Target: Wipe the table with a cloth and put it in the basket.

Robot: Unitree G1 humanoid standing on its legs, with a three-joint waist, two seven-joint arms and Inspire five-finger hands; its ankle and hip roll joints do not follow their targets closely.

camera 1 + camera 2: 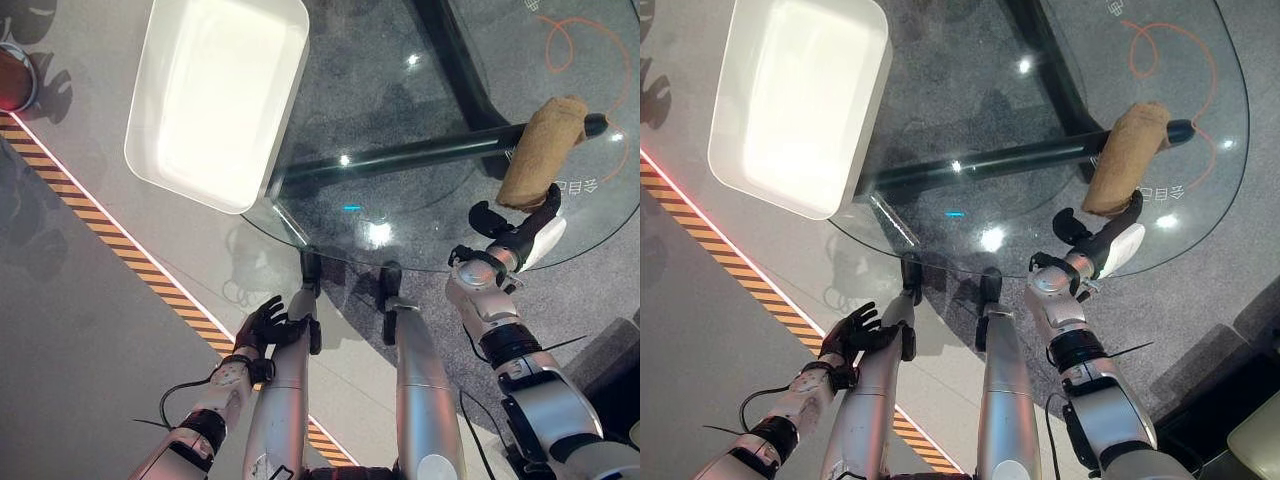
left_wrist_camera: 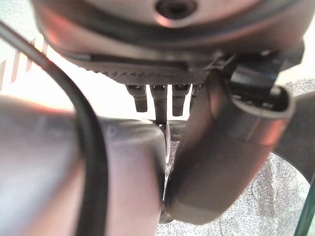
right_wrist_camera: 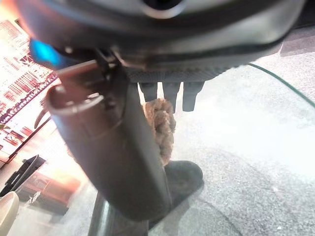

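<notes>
The brown cloth (image 1: 542, 150) lies rolled on the glass worktop (image 1: 400, 190), just beyond the right robot hand (image 1: 520, 232), whose fingers are relaxed, pinching nothing; it looks soft and light, best taken at its near end; the left robot hand (image 1: 265, 325) hangs spread low.

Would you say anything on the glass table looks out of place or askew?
Nothing much: the brown cloth lies bunched on the glass table just ahead of the right robot hand, and the white basket overhangs the table's far-left edge.

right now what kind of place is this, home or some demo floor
Probably a showroom or test floor, not a home: a round glass table stands on grey speckled flooring, hazard-striped tape marks the floor, and a white basket sits at the table's edge.
</notes>
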